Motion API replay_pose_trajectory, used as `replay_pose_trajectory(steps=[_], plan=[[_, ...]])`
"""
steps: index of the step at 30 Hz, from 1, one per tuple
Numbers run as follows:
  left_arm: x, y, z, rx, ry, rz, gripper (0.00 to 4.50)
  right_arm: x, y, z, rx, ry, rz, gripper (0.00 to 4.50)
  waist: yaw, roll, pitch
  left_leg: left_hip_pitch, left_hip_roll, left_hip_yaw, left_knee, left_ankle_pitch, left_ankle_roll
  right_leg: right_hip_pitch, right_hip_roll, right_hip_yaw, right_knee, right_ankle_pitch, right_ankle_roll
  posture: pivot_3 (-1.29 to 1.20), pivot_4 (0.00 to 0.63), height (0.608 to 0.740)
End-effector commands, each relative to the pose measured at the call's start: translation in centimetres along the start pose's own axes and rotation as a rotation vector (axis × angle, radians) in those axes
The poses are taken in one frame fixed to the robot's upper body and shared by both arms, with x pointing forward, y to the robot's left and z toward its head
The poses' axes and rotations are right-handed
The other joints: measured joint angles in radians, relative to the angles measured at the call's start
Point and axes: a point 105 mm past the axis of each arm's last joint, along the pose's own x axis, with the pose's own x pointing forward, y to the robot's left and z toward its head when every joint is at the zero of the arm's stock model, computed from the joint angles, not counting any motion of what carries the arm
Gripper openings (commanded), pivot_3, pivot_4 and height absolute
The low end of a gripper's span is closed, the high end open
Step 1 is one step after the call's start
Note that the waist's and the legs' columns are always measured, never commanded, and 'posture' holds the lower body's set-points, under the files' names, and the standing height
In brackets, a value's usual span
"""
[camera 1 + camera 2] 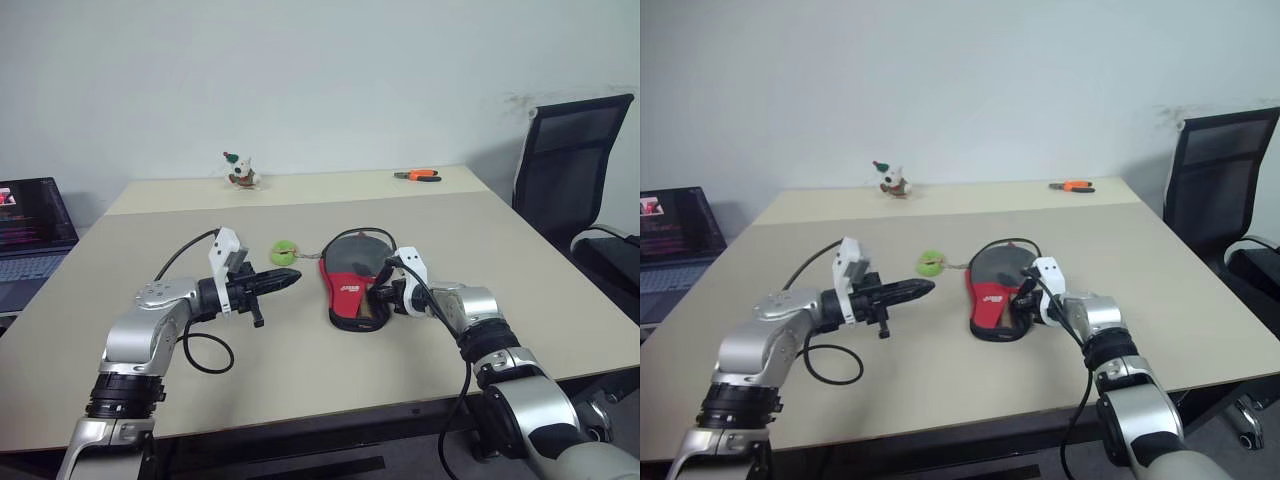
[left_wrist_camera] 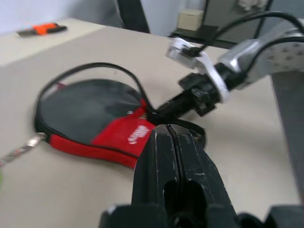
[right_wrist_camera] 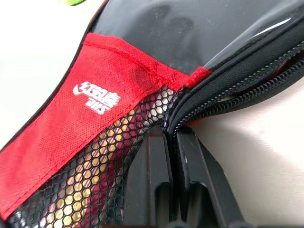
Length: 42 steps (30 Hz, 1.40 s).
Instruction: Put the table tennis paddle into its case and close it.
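The black-and-red paddle-shaped fabric case (image 1: 352, 282) lies flat near the middle of the beige table (image 1: 330, 370), its zipper edge gaping along the right side. The right gripper (image 3: 172, 142) has its two black fingers pinched together on that zipper edge beside the mesh pocket (image 3: 90, 180). The left gripper (image 1: 283, 281) hovers to the case's left, fingers pressed together, holding nothing, near the small green fuzzy charm (image 1: 284, 251).

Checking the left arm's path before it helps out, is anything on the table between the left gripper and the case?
Nothing visible. Bare table separates the left gripper from the case; the green charm sits beside that line.
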Motion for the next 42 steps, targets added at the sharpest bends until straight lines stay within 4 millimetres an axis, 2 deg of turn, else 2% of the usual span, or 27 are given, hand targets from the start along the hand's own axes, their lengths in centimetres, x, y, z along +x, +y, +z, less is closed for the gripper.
replay_pose_trajectory(steps=[1, 3, 7, 13, 17, 24, 37, 42], plan=[[-0.9, -1.9, 1.0, 0.027, 0.005, -0.098, 0.00, 0.7, 4.9, 1.0, -0.041, -0.010, 0.191, 0.02, -0.001, 0.000, 0.000, -0.001, 0.000, 0.002, -0.001, 0.000, 0.000, -0.003, 0.000, 0.002, 0.001, 0.000, 0.000, 0.00, 0.150, 0.740], [-1.3, -2.7, 0.6, 0.013, 0.028, -0.127, 0.00, 0.5, 6.0, 0.6, -0.044, -0.005, 0.214, 0.02, -0.004, 0.000, 0.000, -0.006, 0.002, 0.003, -0.002, 0.000, 0.000, -0.010, 0.002, 0.006, 0.001, 0.002, -0.004, 0.00, 0.150, 0.740], [-1.6, -3.4, 0.4, -0.009, 0.027, -0.142, 0.00, -0.5, 7.3, -0.6, -0.057, 0.007, 0.227, 0.02, 0.006, 0.000, 0.000, -0.010, 0.003, 0.003, -0.003, -0.003, -0.005, -0.013, 0.002, 0.005, 0.000, -0.001, -0.008, 0.00, 0.150, 0.740], [-1.8, -4.7, 0.1, -0.031, 0.032, -0.172, 0.00, -2.5, 7.4, -1.8, -0.001, 0.020, 0.155, 0.02, 0.022, 0.000, 0.000, -0.013, 0.002, 0.003, -0.002, -0.004, -0.006, -0.014, -0.002, 0.006, -0.003, -0.003, -0.005, 0.00, 0.150, 0.740], [-2.3, -5.7, 0.0, -0.049, 0.046, -0.209, 0.00, -4.6, 7.2, -2.6, 0.071, 0.027, 0.097, 0.02, 0.031, 0.000, 0.000, -0.014, 0.001, 0.003, -0.002, -0.004, -0.006, -0.014, -0.002, 0.005, -0.002, -0.006, 0.000, 0.00, 0.150, 0.740], [-3.0, -6.4, -0.2, -0.065, 0.074, -0.242, 0.00, -6.8, 8.0, -4.3, 0.175, 0.049, 0.051, 0.02, 0.032, 0.000, 0.000, -0.014, 0.002, 0.003, -0.002, -0.004, -0.006, -0.014, -0.002, 0.005, -0.002, -0.006, 0.001, 0.00, 0.150, 0.740], [-3.3, -6.7, -0.2, -0.065, 0.094, -0.256, 0.00, -8.0, 9.7, -6.6, 0.265, 0.019, 0.057, 0.02, 0.031, 0.000, 0.000, -0.015, 0.001, 0.003, -0.003, -0.004, -0.006, -0.014, -0.002, 0.005, -0.004, -0.006, 0.001, 0.00, 0.150, 0.740], [-3.3, -6.7, -0.2, -0.065, 0.099, -0.253, 0.00, -8.1, 9.6, -7.0, 0.269, 0.025, 0.049, 0.02, 0.031, 0.000, 0.000, -0.015, 0.001, 0.003, -0.003, -0.004, -0.006, -0.014, -0.002, 0.004, -0.004, -0.006, 0.001, 0.00, 0.150, 0.740]])
